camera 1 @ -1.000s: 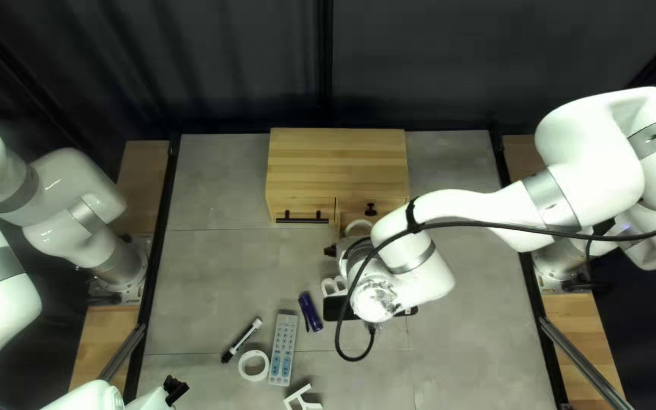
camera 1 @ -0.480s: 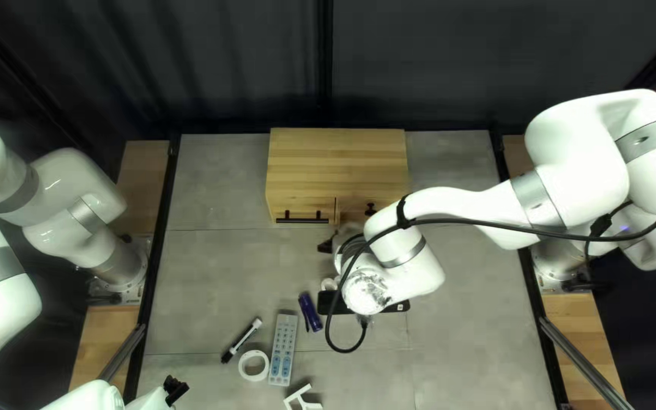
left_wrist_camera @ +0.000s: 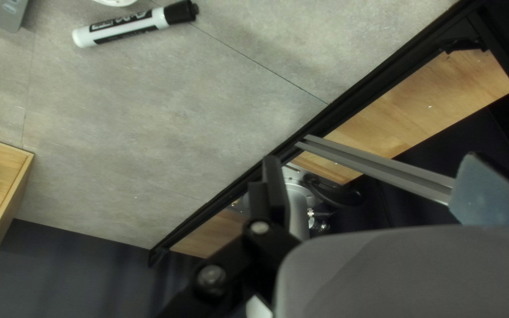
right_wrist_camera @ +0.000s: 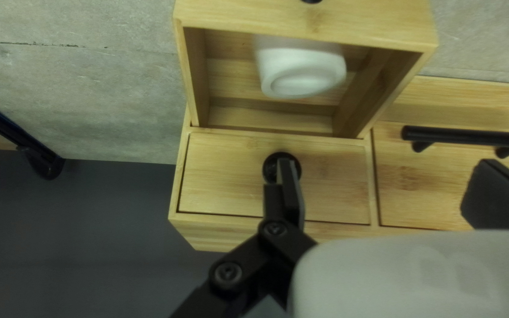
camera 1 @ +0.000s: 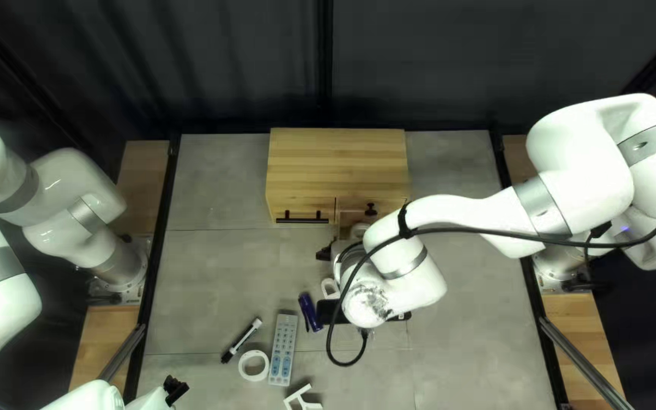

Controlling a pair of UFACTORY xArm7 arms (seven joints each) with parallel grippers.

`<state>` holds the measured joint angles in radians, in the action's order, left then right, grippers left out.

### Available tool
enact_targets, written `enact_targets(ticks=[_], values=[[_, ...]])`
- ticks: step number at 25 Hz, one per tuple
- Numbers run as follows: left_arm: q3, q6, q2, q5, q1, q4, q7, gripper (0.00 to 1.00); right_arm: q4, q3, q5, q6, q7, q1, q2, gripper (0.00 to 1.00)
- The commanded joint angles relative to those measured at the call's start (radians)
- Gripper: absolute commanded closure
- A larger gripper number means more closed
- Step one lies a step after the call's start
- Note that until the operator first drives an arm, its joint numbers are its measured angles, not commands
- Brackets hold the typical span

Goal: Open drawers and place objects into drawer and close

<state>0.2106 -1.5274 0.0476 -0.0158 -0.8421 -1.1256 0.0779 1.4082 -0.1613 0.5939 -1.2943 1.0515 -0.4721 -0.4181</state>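
In the top left view my right gripper (camera 1: 326,253) is mostly hidden under its arm, before the wooden cabinet (camera 1: 335,163). In the right wrist view the right gripper (right_wrist_camera: 391,188) is open and empty, one finger overlapping the round black knob (right_wrist_camera: 270,169) of a closed drawer (right_wrist_camera: 219,171); contact cannot be told. Beyond it, a pulled-out lower drawer (right_wrist_camera: 307,23) holds a white rounded object (right_wrist_camera: 303,70). My left gripper (camera 1: 176,389) is at the near left; in its wrist view the left gripper (left_wrist_camera: 381,189) stands open, empty. A marker (camera 1: 243,339), remote (camera 1: 283,349) and white ring (camera 1: 253,365) lie on the table.
A dark blue object (camera 1: 310,312) lies beyond the remote, and a white angular piece (camera 1: 301,398) is at the near edge. A closed cabinet door or drawer with a black bar handle (right_wrist_camera: 472,136) sits beside the knobbed one. The right arm's cable loops low over the table.
My right arm shifted slightly left, then a little back toward the near edge. The white object in the drawer, hidden half a second ago, shows again. The left arm has stayed still.
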Motion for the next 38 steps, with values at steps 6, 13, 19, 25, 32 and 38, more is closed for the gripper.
enact_targets(ticks=[6, 13, 19, 25, 32, 38], values=[[0.000, 0.000, 0.000, 0.000, 0.000, 0.000, 0.000, 0.00, 0.050, 0.041, -0.031, 0.105, 0.013, -0.003, -0.081, 0.00], [0.000, 0.000, 0.000, 0.000, 0.000, 0.000, 0.000, 0.00, 0.062, 0.061, -0.053, 0.147, 0.104, 0.027, -0.124, 0.00], [0.000, 0.000, 0.000, 0.000, 0.000, 0.000, 0.000, 0.00, 0.017, 0.072, -0.069, 0.206, 0.123, 0.047, -0.124, 0.00], [0.000, 0.000, 0.000, 0.000, 0.000, 0.000, 0.000, 0.00, 0.006, 0.084, -0.086, 0.262, 0.125, 0.059, -0.146, 0.00], [0.000, 0.000, 0.000, 0.000, 0.000, 0.000, 0.000, 0.00, -0.019, 0.086, -0.089, 0.311, 0.131, 0.074, -0.154, 0.00], [0.000, 0.000, 0.000, 0.000, 0.000, 0.000, 0.000, 0.00, -0.034, 0.080, -0.084, 0.345, 0.130, 0.085, -0.157, 0.00]])
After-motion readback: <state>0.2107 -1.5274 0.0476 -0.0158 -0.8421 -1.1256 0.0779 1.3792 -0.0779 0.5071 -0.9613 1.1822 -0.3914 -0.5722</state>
